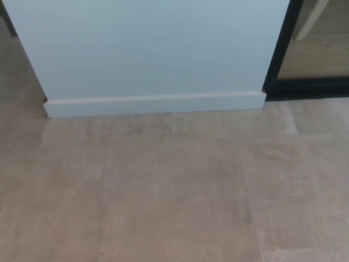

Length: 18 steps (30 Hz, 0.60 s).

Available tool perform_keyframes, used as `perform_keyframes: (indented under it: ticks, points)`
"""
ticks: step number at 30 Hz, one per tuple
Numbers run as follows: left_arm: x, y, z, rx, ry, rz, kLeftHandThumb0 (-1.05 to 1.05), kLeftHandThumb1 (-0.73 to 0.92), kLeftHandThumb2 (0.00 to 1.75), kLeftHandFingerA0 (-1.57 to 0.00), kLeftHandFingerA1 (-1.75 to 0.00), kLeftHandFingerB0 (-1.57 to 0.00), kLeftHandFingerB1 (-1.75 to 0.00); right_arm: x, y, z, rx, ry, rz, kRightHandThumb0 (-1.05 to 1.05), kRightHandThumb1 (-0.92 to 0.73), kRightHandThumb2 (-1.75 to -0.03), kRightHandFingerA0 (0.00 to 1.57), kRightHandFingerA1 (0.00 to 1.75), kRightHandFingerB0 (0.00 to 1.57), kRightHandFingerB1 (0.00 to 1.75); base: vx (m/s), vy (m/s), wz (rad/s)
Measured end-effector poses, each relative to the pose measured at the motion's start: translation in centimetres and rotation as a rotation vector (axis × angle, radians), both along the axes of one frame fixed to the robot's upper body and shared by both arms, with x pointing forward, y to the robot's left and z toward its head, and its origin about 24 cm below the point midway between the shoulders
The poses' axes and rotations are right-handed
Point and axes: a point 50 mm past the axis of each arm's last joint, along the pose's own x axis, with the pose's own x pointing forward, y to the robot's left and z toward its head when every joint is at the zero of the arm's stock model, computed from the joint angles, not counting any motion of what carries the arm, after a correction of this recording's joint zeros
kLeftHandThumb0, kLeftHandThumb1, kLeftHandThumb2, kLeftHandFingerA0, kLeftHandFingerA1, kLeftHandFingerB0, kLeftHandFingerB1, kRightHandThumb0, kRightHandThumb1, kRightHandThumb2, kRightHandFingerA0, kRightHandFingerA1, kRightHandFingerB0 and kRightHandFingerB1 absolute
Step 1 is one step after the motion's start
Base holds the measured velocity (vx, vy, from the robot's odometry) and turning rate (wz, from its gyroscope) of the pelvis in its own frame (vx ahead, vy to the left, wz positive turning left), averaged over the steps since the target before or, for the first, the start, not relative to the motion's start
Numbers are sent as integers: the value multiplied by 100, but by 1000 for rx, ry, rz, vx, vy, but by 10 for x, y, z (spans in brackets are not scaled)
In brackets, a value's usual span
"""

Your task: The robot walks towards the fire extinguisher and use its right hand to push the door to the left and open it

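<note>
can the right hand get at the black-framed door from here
Probably not yet. No hand shows in the head view, and the black-framed door sits at the far right, past the pale blue wall panel, across bare floor.

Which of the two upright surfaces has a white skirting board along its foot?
The pale blue wall panel in the middle has the white skirting board. The black-framed panel at right has none.

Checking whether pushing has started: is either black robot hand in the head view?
No: only the pale blue wall panel, its white baseboard, the black-framed door and the beige-brown tiled floor show.
</note>
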Motion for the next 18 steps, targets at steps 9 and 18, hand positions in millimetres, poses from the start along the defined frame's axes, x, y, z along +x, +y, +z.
perform_keyframes:
  ticks: [9,18]
  points:
    - [3,-1,1,-2,-46,-41,-38,70,61,-61,-66,-49,-38,1,1,0,7,-16,49,-53,-58,-57,63,72,34,63,0,0,0]
    - [3,-1,1,-1,-58,-55,-38,70,61,-61,-66,-49,-38,0,0,0,9,-25,64,-53,-58,-57,63,72,34,63,0,0,0]
